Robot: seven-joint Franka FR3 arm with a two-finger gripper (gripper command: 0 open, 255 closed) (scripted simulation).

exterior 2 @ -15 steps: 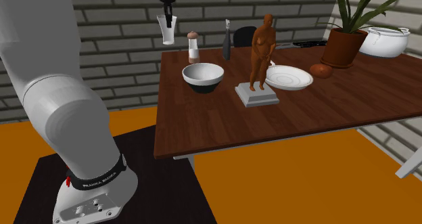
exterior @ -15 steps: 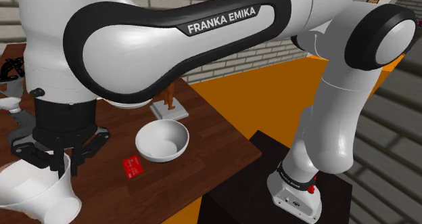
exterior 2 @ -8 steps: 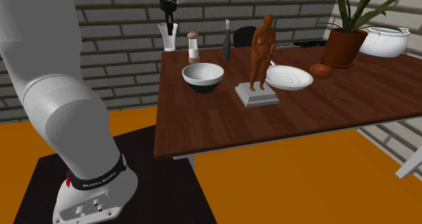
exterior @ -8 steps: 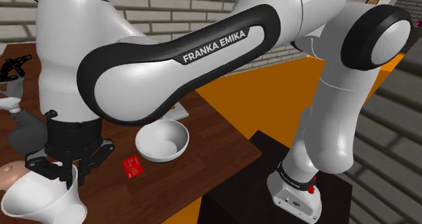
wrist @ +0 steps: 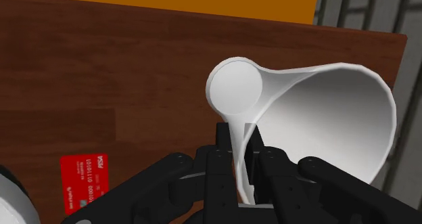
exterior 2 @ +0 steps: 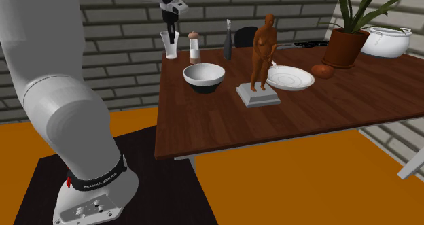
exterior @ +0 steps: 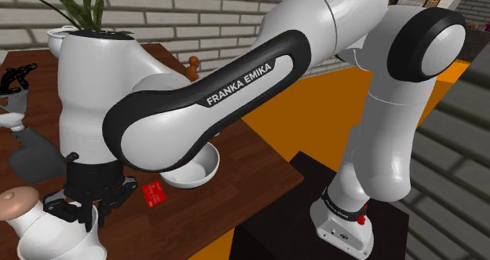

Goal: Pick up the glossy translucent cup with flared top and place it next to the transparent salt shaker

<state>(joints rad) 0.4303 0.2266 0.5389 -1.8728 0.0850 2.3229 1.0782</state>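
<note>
**Where is the cup, and do you have it?**

The glossy white cup with the flared top [wrist: 318, 121] hangs below my black two-finger gripper [wrist: 238, 141]. My fingers [wrist: 223, 148] are closed on it, pinching one side of its thin wall near the rim. Its round base points away from my fingers, down toward the dark brown wooden table [wrist: 101, 67]. I cannot tell whether the base touches the wood.

**What step is this?**

I judge it to be the placing step. The transparent salt shaker with the rounded brown cap [exterior 2: 195, 47] stands just beside my fingers, apart from the cup. What is left is to seat the base flat, open, and rise straight up so the wall slips free.

**How much room is there?**

Little. On the side of my fingers away from the shaker, two table edges meet close to the cup, so I should not drift that way. A small red card [wrist: 82, 182] and a white bowl [exterior 2: 204, 74] lie farther off.
</note>
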